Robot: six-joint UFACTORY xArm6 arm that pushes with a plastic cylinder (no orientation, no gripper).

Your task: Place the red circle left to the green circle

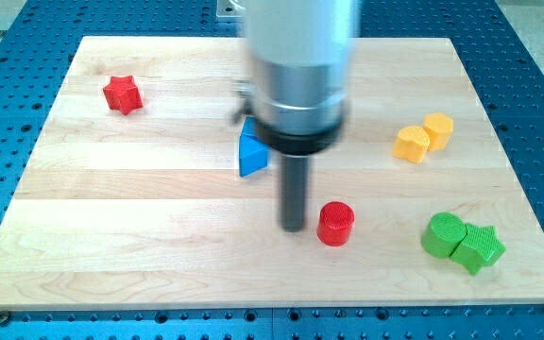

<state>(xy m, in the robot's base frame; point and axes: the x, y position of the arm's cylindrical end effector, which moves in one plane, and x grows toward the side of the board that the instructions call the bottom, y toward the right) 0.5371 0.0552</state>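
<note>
The red circle (pixel 335 224) stands on the wooden board, right of centre near the view's bottom. The green circle (pixel 443 233) lies further to the view's right, touching a green star (pixel 480 247) on its right. My tip (pixel 294 227) rests on the board just left of the red circle, with a small gap between them. The rod rises to the grey arm body that covers the board's top middle.
A blue triangle (pixel 251 154) lies left of the rod, partly hidden by the arm. A red star (pixel 122 94) is at the upper left. Two yellow blocks (pixel 423 138) touch each other at the right. The wooden board (pixel 140 246) sits on a blue perforated table.
</note>
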